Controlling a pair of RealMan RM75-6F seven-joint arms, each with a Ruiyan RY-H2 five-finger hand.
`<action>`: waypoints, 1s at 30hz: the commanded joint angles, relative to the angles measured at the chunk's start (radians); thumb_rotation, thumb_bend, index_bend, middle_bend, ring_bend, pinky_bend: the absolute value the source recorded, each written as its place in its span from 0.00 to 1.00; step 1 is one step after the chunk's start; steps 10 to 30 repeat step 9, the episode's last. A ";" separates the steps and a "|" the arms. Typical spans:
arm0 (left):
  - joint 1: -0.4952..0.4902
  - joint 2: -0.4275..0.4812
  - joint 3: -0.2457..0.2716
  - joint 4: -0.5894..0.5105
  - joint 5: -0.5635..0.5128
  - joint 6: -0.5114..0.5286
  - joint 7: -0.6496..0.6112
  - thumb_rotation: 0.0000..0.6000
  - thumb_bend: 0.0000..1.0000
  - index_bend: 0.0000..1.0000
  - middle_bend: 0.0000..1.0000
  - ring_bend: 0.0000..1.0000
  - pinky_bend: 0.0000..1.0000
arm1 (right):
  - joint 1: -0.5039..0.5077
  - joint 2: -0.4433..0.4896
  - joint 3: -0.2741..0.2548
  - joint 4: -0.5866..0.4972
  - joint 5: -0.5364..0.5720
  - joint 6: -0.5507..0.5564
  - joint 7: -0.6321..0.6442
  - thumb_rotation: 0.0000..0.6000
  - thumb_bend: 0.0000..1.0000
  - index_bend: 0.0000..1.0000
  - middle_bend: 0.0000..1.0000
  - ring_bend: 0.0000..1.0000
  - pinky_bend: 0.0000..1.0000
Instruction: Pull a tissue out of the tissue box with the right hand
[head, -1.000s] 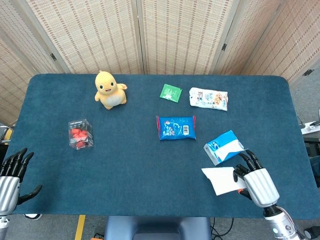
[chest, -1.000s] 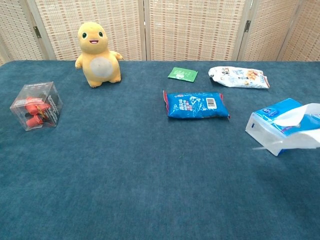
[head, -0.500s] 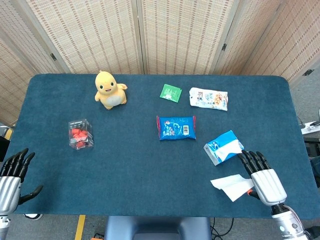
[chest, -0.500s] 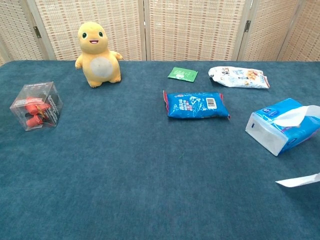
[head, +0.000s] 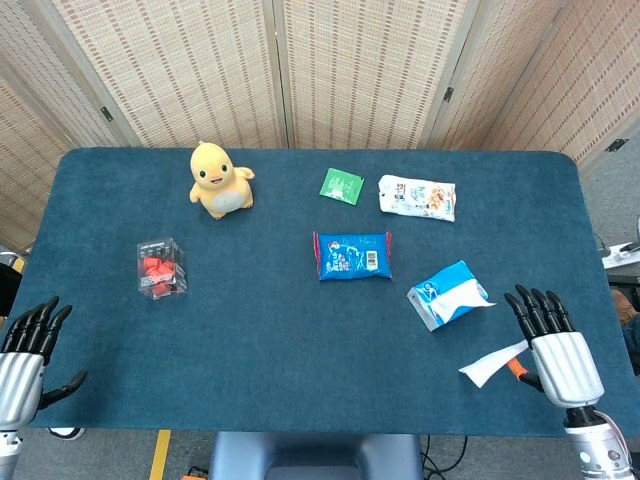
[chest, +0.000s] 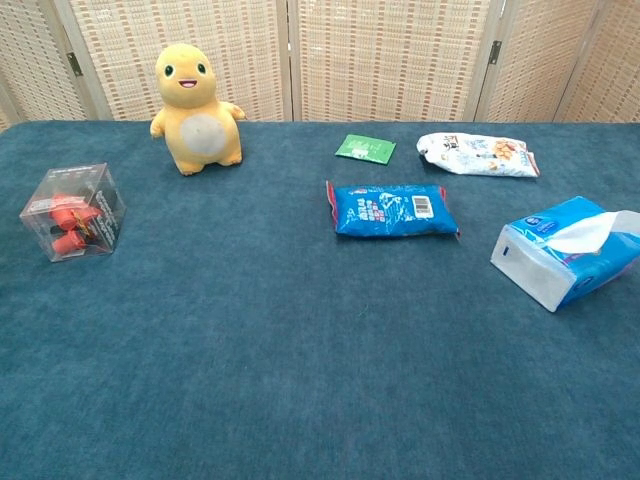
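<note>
The blue and white tissue box (head: 448, 293) lies on the table's right side, with a fresh tissue poking from its top (chest: 588, 232). My right hand (head: 558, 355) is at the table's front right corner, right of and nearer than the box. It is open, with a pulled-out white tissue (head: 492, 364) to its left, free of the box. My left hand (head: 22, 350) hangs off the front left corner with fingers spread and nothing in it. Neither hand shows in the chest view.
A yellow plush toy (head: 217, 180) and a clear box of red pieces (head: 161, 268) sit on the left. A blue packet (head: 352, 255), a green sachet (head: 341, 185) and a white snack bag (head: 417, 196) lie toward the middle and back.
My right hand has moved to the right, carrying the tissue away from the box, and has opened. The tissue has left the chest view. The left hand stayed put.
</note>
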 joint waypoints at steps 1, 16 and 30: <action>0.000 0.000 0.000 0.000 0.000 0.000 0.001 1.00 0.25 0.00 0.00 0.00 0.14 | 0.011 0.025 -0.002 -0.028 0.044 -0.060 -0.027 1.00 0.12 0.00 0.00 0.00 0.00; 0.000 0.000 0.001 0.000 0.000 0.000 -0.002 1.00 0.25 0.00 0.00 0.00 0.14 | 0.007 0.030 0.008 -0.037 0.041 -0.053 -0.015 1.00 0.06 0.00 0.00 0.00 0.00; 0.000 0.000 0.001 0.000 0.000 0.000 -0.002 1.00 0.25 0.00 0.00 0.00 0.14 | 0.007 0.030 0.008 -0.037 0.041 -0.053 -0.015 1.00 0.06 0.00 0.00 0.00 0.00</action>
